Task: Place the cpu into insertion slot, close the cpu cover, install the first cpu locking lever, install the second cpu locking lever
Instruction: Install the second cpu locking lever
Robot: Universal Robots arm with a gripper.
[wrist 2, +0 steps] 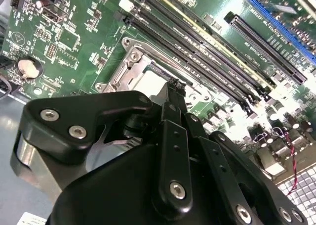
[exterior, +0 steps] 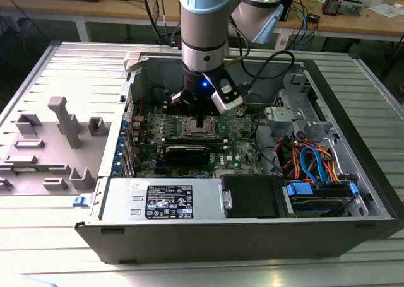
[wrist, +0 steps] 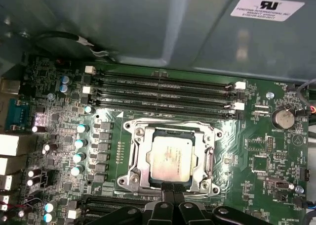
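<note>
One cpu (wrist: 171,158) on my screen, dull silver square top, sitting flat in the insertion slot (wrist: 139,161) near the middle of the green motherboard (wrist: 256,151). The cpu cover (wrist: 170,129) looks folded down around it as far as I can tell, a silver frame with the chip showing through its window, screw posts at the corners. I can make out the locking levers lying along the socket's edges.

The gripper (wrist: 173,190) is right at the edge of the socket, fingertips pressed together into one narrow black point, nothing pinched between them that I can see. In the second wrist view the same tip (wrist 2: 173,89) hangs just over the socket frame. From the exterior view the arm (exterior: 203,41) comes straight down into the open pc case (exterior: 353,91).

I count four long black memory slots (wrist: 163,94) running along one side of the socket, all just beside it. There's one coin battery (wrist: 284,118) toward the board's corner and a row of blue-topped capacitors (wrist: 79,143) along the other side of the socket. Tight spot: case walls all round, bundled cables (exterior: 309,158) at the exterior view's right.
</note>
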